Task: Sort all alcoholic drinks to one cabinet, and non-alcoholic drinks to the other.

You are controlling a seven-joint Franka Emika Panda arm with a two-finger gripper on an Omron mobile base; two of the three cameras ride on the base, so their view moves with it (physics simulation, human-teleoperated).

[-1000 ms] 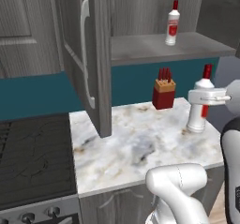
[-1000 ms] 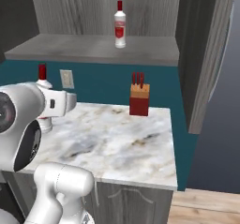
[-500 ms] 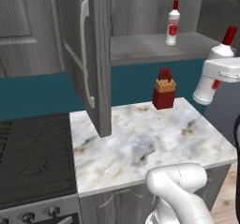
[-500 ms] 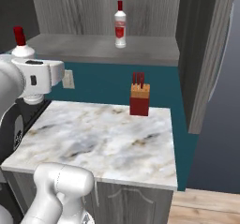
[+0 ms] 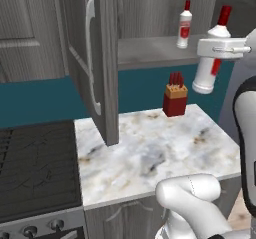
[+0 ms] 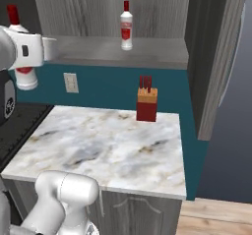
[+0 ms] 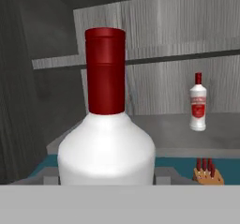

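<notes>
White and red-capped, one slim bottle (image 5: 211, 63) is clamped in your hand (image 5: 218, 48), lifted well above the marbled surface (image 5: 150, 148) at its right end. In the left base view the bottle tilts slightly, its red cap leaning to the right. In the right base view you see the same held bottle (image 6: 21, 57) at the far left, with the hand (image 6: 27, 49) wrapped around its body. From the hand view, the held bottle's (image 7: 106, 138) white shoulder and red neck loom close and upright.

A second red-capped bottle (image 5: 184, 25) stands upright on the open cabinet shelf (image 5: 150, 50), well apart from the held one. A red block with red sticks (image 5: 175, 98) sits at the back of the surface, against the teal wall. A grey cabinet door (image 5: 92, 58) hangs open over the surface's left end, beside a dark stove top (image 5: 35, 168).
</notes>
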